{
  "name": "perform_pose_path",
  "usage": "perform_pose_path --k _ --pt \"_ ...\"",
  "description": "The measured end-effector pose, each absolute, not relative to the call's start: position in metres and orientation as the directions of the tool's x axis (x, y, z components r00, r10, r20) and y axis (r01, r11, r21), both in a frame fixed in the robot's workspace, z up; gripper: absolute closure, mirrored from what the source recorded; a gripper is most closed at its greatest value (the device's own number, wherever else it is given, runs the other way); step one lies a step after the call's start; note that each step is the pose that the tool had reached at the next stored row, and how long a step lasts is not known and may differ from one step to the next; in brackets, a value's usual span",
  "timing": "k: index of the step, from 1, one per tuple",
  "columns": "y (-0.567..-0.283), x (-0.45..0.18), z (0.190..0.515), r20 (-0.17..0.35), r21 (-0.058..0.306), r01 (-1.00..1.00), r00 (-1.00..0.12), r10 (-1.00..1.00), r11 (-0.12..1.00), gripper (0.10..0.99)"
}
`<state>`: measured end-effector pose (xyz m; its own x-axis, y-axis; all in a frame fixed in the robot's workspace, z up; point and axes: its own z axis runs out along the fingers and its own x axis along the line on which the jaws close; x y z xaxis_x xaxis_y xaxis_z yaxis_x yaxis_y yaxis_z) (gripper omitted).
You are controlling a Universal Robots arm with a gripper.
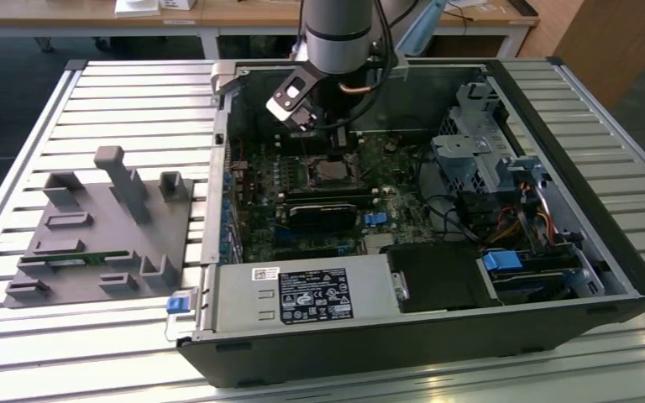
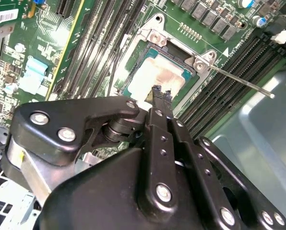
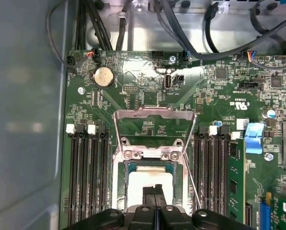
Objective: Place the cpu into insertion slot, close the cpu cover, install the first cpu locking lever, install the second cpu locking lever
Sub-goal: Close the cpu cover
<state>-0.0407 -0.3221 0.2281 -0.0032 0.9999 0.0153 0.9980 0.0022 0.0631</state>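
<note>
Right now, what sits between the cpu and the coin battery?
The cpu cover, swung open off the cpu, then bare green board up to the coin battery, in the first wrist view.

Robotics lab or test workshop, exterior view.
- Slatted aluminium worktable (image 1: 98,92).
- Robot arm (image 1: 339,34) at 12 o'clock, reaching into an open desktop computer case (image 1: 591,277), centre to 4 o'clock.
- Motherboard (image 3: 148,96) with its insertion slot (image 3: 150,155) uncovered.
- Grey parts fixture (image 1: 98,243) at 9 o'clock.
- Wooden desks (image 1: 244,17) behind, 11 to 1 o'clock.
</note>
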Motion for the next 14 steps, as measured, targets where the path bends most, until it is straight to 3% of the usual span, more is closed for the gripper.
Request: perform_pose_path --k 14 --pt "-0.322 -0.041 0.243 0.016 0.063 0.998 -0.003 1.000 0.002 0.980"
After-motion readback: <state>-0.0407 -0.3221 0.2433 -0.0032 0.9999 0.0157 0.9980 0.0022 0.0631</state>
